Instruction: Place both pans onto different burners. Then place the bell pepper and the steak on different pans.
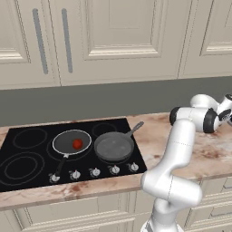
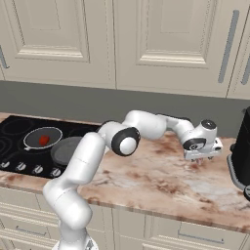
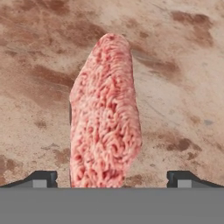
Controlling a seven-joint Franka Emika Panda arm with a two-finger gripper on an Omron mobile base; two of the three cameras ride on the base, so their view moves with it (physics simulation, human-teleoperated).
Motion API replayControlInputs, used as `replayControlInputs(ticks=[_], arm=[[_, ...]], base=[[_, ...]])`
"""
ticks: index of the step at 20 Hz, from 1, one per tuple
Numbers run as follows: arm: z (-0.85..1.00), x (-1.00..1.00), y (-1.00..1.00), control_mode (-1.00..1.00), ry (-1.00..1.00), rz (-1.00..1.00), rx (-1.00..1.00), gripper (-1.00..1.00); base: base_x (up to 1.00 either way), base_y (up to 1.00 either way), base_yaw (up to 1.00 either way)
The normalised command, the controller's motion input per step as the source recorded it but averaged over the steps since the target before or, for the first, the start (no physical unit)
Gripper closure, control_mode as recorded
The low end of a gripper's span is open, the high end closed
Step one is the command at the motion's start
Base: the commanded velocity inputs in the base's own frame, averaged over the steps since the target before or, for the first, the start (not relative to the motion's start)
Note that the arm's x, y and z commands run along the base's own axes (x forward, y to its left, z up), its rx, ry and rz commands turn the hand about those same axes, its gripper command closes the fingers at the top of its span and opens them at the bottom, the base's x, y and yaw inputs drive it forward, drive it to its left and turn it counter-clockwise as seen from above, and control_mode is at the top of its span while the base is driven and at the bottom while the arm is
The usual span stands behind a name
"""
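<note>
The steak (image 3: pixel 105 113), a pink marbled slab, lies on the marble counter straight below my gripper (image 3: pixel 111 179). The gripper is open, with one fingertip on each side of the steak's near end and clear of it. From the right base view the gripper (image 2: pixel 201 159) hangs low over the counter, well to the right of the cooktop. The shallow dark pan (image 1: pixel 71 142) with a pale rim sits on a middle burner and holds the red bell pepper (image 1: pixel 77 143). Beside it on the right, the deeper grey pan (image 1: pixel 114 146) rests on another burner with nothing in it.
Small silver knobs (image 1: pixel 94 171) line the front edge of the black cooktop (image 1: pixel 27 156). A dark appliance (image 2: pixel 241 156) stands on the counter just right of the gripper. Cabinets and a grey backsplash rise behind the counter.
</note>
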Motion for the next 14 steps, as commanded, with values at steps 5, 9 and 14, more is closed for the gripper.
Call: replayControlInputs(ticks=[5, 9, 14], arm=[[-0.17, -0.03, 0.08, -1.0, 0.0, 0.0, 0.0, -1.0], [-0.19, -0.05, 0.13, -1.0, 0.0, 0.0, 0.0, -1.0], [-0.34, -0.01, 0.18, -1.0, 0.0, 0.0, 0.0, 1.0]], base=[[0.0, 0.0, 0.0], [0.0, 0.0, 0.0], [0.0, 0.0, 0.0]])
